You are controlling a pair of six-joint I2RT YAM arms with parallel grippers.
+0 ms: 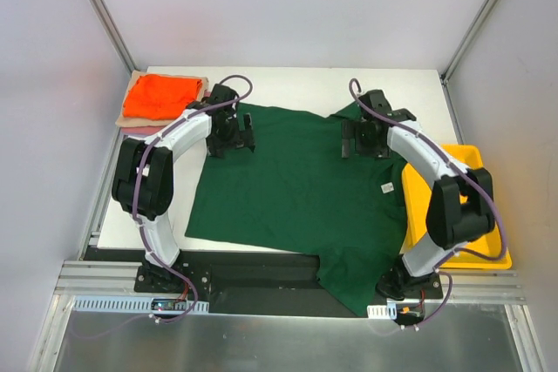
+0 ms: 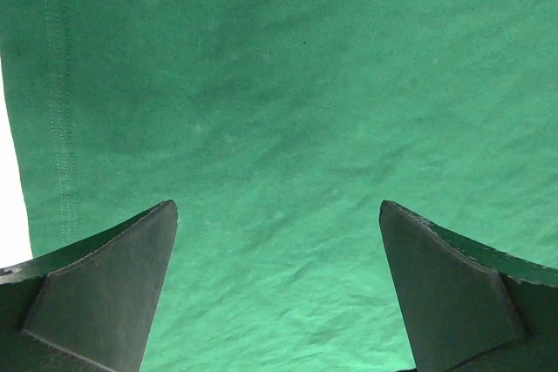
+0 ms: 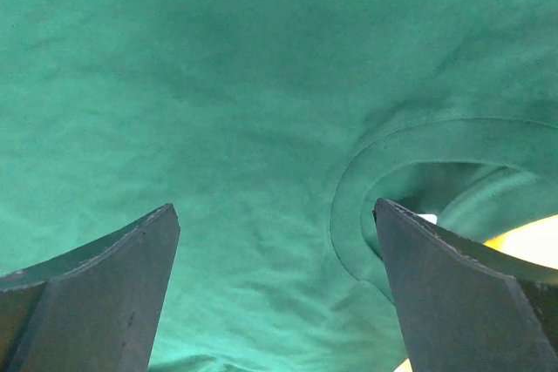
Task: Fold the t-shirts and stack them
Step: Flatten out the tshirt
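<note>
A dark green t-shirt (image 1: 296,189) lies spread over the white table, one part hanging over the near edge. My left gripper (image 1: 230,140) hovers open over its far left part; the left wrist view shows flat green cloth (image 2: 288,111) and a stitched hem between wide jaws (image 2: 279,215). My right gripper (image 1: 364,140) stands open over the far right part, near the collar (image 3: 410,163); nothing sits between its fingers (image 3: 277,215). A folded orange t-shirt (image 1: 161,96) tops a stack of tan and pink ones (image 1: 131,125) at the far left corner.
A yellow tray (image 1: 462,206) sits at the table's right edge, partly under the green shirt's side. Metal frame posts rise at the far corners. The table's left strip (image 1: 122,215) is bare white.
</note>
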